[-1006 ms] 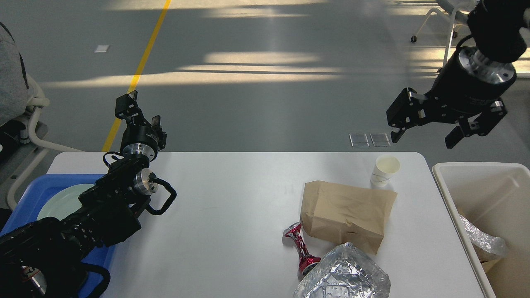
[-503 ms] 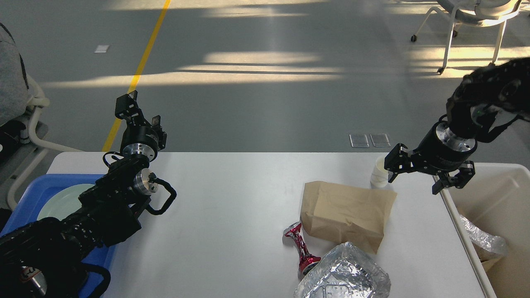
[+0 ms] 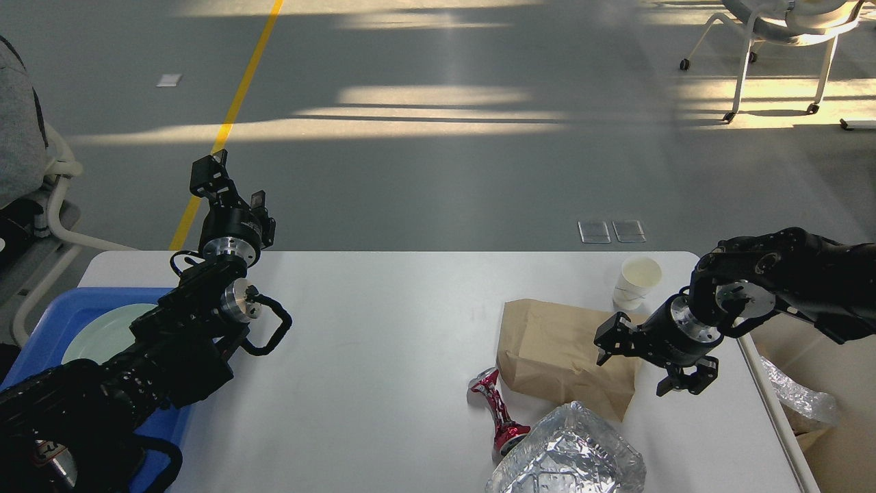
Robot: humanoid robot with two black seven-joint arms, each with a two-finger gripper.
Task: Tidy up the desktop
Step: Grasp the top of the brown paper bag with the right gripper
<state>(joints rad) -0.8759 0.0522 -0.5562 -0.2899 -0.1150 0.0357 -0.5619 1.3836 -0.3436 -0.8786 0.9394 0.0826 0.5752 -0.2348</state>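
White tabletop (image 3: pixel 383 356) filling the lower middle of the frame. Right gripper (image 3: pixel 633 363) at lower right, low over the right edge of a brown paper bag (image 3: pixel 554 349), fingers (image 3: pixel 606 340) spread apart and grasping nothing. Paper cup (image 3: pixel 638 281) upright just above the bag. Crushed red can (image 3: pixel 498 409) and crumpled foil container (image 3: pixel 568 455) at bottom centre. Left gripper (image 3: pixel 229 185) at upper left, raised past the far edge, fingers parted and empty. Blue tray (image 3: pixel 48 315) with pale plate (image 3: pixel 102 332) at far left.
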